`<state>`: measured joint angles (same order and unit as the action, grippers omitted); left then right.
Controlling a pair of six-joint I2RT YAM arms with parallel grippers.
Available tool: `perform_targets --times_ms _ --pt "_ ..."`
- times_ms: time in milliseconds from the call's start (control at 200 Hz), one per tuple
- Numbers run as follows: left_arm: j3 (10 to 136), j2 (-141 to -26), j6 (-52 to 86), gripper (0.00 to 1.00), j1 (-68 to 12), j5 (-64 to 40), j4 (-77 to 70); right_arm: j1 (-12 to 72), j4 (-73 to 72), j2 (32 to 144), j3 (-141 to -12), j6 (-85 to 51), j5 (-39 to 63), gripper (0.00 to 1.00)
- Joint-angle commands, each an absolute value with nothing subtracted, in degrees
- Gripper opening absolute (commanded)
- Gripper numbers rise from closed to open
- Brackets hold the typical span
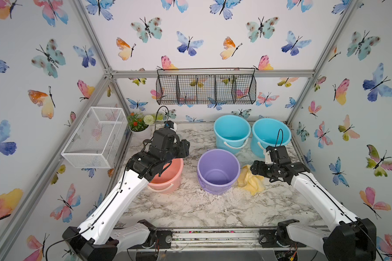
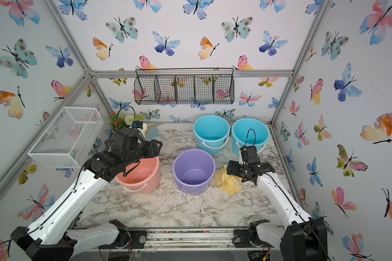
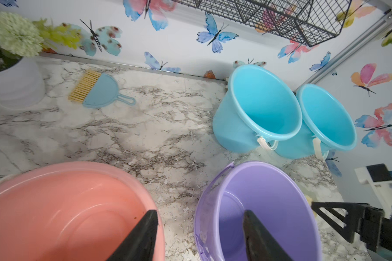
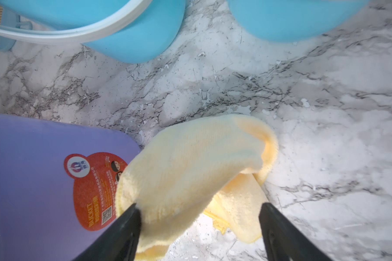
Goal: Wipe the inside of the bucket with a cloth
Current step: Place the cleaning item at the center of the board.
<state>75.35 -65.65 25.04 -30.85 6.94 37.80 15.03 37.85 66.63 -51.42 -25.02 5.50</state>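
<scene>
**A:** Where do we have the cloth (image 4: pixel 190 167)?

**B:** It lies crumpled on the worktop (image 1: pixel 190 208), outside the purple bucket (image 1: pixel 220 160). A raised fold leans against that bucket's outer wall on the right arm's side. None of it is inside any bucket, so we judge that no wiping is under way.

**A:** And the right end effector (image 4: pixel 199 206)?

**B:** It is directly over the cloth, fingers spread wide, with the raised fold between them. One finger brushes the fabric, but nothing is pinched. We read the straddle as deliberate: closing from there would catch a thick bunch, not a single edge.

**A:** Why do we think purple is the target?

**B:** It is the bucket nearest the cloth, and it stands upright with its mouth open, so the cloth could go straight down into it. We can't be certain, though. The pink bucket (image 3: pixel 77 166) and the blue buckets (image 1: pixel 232 128) at the back are also upright and open.

**A:** And the left end effector (image 3: pixel 200 212)?

**B:** It is spread too, and empty. It hangs above the pink bucket's rim and points towards the purple one. We guess it waits there to steady the purple bucket, since light plastic would slide under a wiping push.

**A:** What could go wrong?

**B:** The soft cloth could slip from a shallow pinch. It could also snag the rim and tip the bucket.
</scene>
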Motion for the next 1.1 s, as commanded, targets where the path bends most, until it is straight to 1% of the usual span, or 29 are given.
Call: perform_targets --times_ms 0,85,110,165,200,265,285,315,345,375,440,475,500,521,561,591,596,616,626,776,896,966,1096 --pt "73.97 -63.85 23.15 0.61 -28.06 9.99 40.68 14.9 44.5 67.19 -55.12 -22.8 -0.24 0.83" --pt "73.18 -62.7 22.55 0.6 -26.36 9.77 40.94 14.9 46.39 68.01 -55.81 -22.41 -4.93 0.82" --pt "72.98 -62.46 22.36 0.59 -26.08 9.76 41.03 14.9 46.48 68.1 -55.72 -22.33 -5.98 0.82" --pt "72.69 -62.31 21.98 0.56 -25.42 10.08 41.6 14.87 46.75 68.22 -55.57 -22.32 -7.35 0.77" --pt "72.52 -62.31 21.8 0.56 -25.04 10.57 42.2 14.85 46.61 68.38 -55.4 -22.33 -7.2 0.71" --pt "71.96 -62.23 21.76 0.54 -24.16 12.09 43.44 14.86 46.58 68.77 -55.17 -22.41 -5.89 0.56" --pt "71.77 -62.14 21.67 0.53 -23.71 12.55 43.78 14.9 46.54 68.93 -55.09 -22.41 -5.19 0.47" --pt "71.48 -62.09 21.54 0.53 -23.12 12.95 44.31 14.86 46.16 68.99 -54.83 -22.5 -4.13 0.31" --pt "71.17 -61.99 21.54 0.53 -22.02 13.16 44.81 14.86 45.69 69.07 -54.46 -22.58 -3.12 0.21" --pt "70.79 -61.81 21.45 0.53 -20.84 13.03 45.08 14.89 45.24 69.08 -54.17 -22.67 -2.23 0.17" --pt "69.99 -61.36 20.95 0.53 -18.06 12.81 45.9 14.92 44.58 69.26 -53.52 -22.93 -1.37 0.16" --pt "69.58 -61.13 20.63 0.53 -16.32 13.2 46.56 14.9 44.69 69.41 -53.57 -22.94 -1.3 0.2" --pt "69.38 -60.96 20.6 0.53 -15.11 13.73 47.21 14.87 44.86 69.53 -53.69 -22.94 -1.16 0.28" --pt "69.27 -60.85 20.49 0.53 -14.16 14.17 47.67 14.85 44.97 69.6 -53.78 -22.94 -1.23 0.4" --pt "68.89 -60.61 20.33 0.53 -12.12 14.99 48.58 14.85 45.44 69.74 -54.16 -22.9 -1.51 0.67" --pt "68.67 -60.48 20.05 0.53 -10.56 15.52 49.18 14.85 45.97 69.9 -54.57 -22.74 -1.77 0.82" --pt "68.66 -60.47 19.96 0.53 -10.33 15.62 49.29 14.85 46.1 69.88 -54.62 -22.75 -1.81 0.83" --pt "68.52 -60.47 19.95 0.53 -9.23 16.04 49.81 14.85 46.48 69.94 -54.95 -22.71 -2.26 0.95" --pt "68.48 -60.47 19.82 0.53 -8.7 16.2 50.0 14.85 46.67 69.96 -55.11 -22.68 -2.45 0.98" --pt "66.0 -60.74 19.55 0.54 -1.09 18.32 52.05 14.91 47.98 70.05 -56.92 -21.93 -2.83 0.98" --pt "63.0 -59.95 19.34 0.54 2.44 18.37 50.58 14.88 48.02 70.55 -57.62 -21.37 -1.87 0.98" --pt "61.57 -59.81 19.34 0.56 4.74 15.84 49.94 14.9 48.4 70.91 -58.11 -21.03 -1.59 0.98" --pt "58.81 -59.24 18.16 0.57 9.31 6.94 46.93 14.88 48.6 70.8 -58.54 -20.83 -1.58 0.98"
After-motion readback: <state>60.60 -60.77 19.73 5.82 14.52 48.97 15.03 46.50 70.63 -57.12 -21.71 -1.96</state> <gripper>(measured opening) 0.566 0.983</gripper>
